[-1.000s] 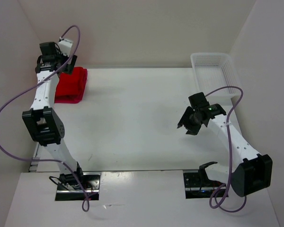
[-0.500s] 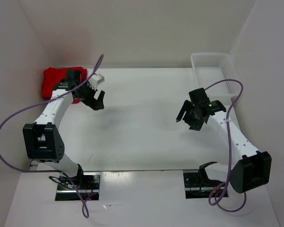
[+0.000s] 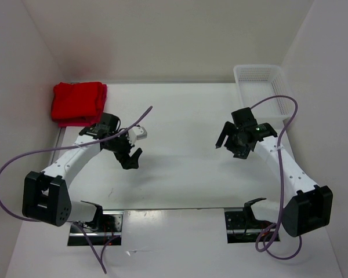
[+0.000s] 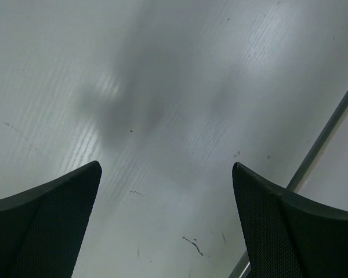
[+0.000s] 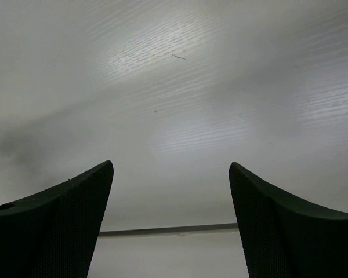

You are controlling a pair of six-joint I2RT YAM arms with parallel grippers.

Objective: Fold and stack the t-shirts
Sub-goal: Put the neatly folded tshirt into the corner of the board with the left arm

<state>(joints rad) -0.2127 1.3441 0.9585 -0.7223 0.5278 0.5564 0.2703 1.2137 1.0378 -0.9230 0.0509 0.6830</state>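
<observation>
The t-shirts point(image 3: 78, 102) lie folded in a red stack at the table's far left corner, seen only in the top view. My left gripper point(image 3: 131, 160) hangs over the bare table well in front and to the right of the stack, open, nothing between its fingers point(image 4: 52, 220). My right gripper point(image 3: 229, 146) hovers over the right half of the table, also open and empty; its wrist view shows only the white tabletop between the two dark fingers point(image 5: 278, 226).
A white mesh basket point(image 3: 261, 87) stands at the far right corner against the wall. White walls close in the table at the back and on both sides. The table's front edge point(image 3: 174, 209) runs just ahead of both arm bases.
My left arm swung away from the red stack toward the table's middle and front, gripper staying open. My right gripper opened wider and shifted slightly.
</observation>
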